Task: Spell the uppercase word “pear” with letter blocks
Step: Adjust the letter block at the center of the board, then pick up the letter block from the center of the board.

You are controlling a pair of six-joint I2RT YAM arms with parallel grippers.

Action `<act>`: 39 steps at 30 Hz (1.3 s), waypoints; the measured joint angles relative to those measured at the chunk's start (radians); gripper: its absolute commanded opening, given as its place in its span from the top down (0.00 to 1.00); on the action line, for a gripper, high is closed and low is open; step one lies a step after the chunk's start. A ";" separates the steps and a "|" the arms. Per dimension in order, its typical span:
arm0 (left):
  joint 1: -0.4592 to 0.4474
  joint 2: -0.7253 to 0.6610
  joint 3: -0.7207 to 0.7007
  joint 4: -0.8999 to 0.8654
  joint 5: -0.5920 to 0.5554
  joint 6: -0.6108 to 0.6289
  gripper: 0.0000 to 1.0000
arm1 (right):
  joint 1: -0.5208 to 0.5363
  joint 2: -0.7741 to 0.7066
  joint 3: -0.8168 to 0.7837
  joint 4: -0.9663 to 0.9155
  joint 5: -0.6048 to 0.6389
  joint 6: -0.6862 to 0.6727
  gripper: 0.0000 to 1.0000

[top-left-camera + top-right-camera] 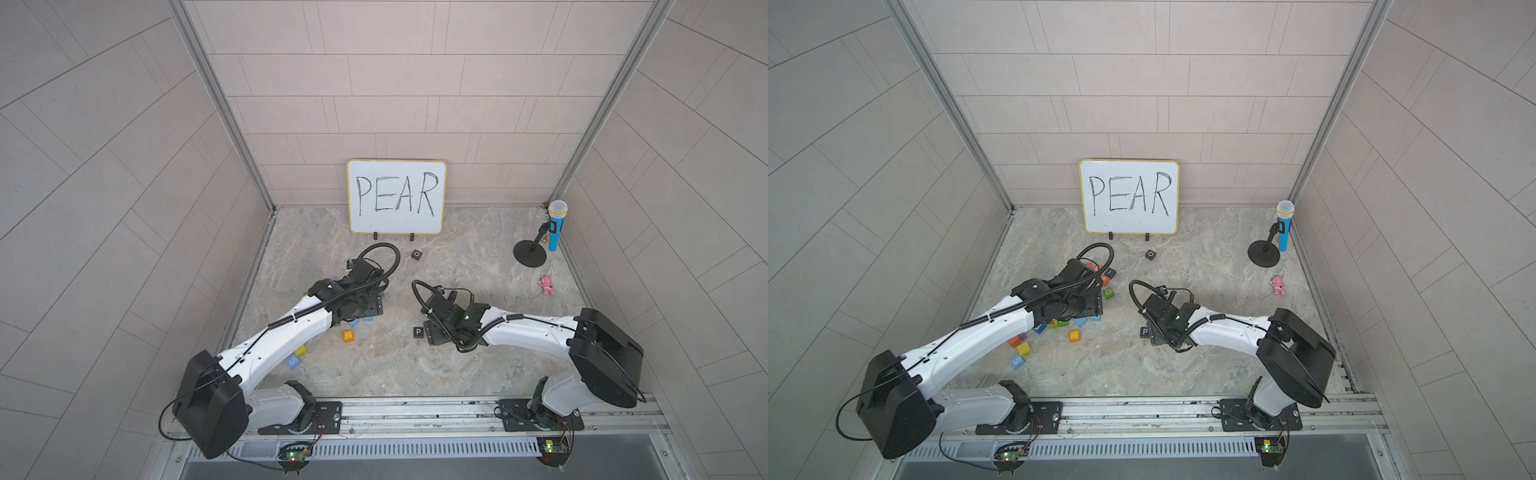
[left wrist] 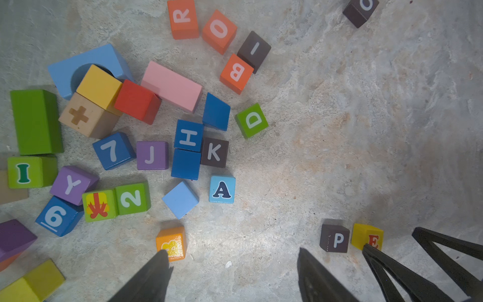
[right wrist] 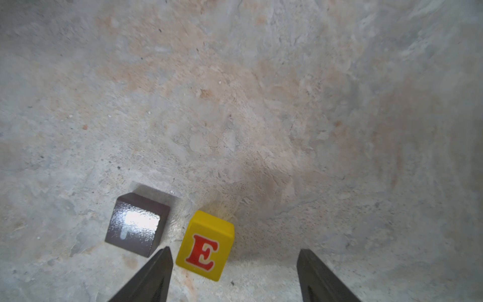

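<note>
The black P block [image 3: 137,224] and the yellow E block [image 3: 206,245] stand side by side on the table; the P also shows in both top views [image 1: 418,331] [image 1: 1144,331]. My right gripper [image 3: 234,258] hangs open over them, the E just inside one fingertip and untouched by the other. The light blue A block [image 2: 222,189] lies at the edge of the block pile and the orange-red R block [image 2: 182,18] at its far side. My left gripper [image 2: 232,256] is open above bare table between the pile and the P [image 2: 335,238] and E [image 2: 367,236].
A pile of other coloured letter and number blocks [image 2: 115,150] lies under the left arm, with an orange picture block [image 2: 171,245] by one left fingertip. A lone black O block [image 1: 417,254], the PEAR whiteboard [image 1: 396,197], a blue microphone [image 1: 555,226] and a pink toy [image 1: 547,285] stand further back.
</note>
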 measured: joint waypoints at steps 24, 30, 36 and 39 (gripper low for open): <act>0.440 -0.232 -0.158 -0.080 0.246 0.030 0.20 | 0.111 0.375 0.462 0.152 -0.128 0.110 0.31; 0.465 -0.231 -0.163 -0.072 0.284 0.029 0.20 | 0.115 0.435 0.511 0.165 -0.143 0.117 0.33; 0.473 -0.225 -0.165 -0.066 0.297 0.028 0.20 | 0.117 0.495 0.570 0.163 -0.146 0.103 0.33; 0.475 -0.225 -0.165 -0.062 0.302 0.026 0.20 | 0.117 0.524 0.602 0.150 -0.145 0.088 0.33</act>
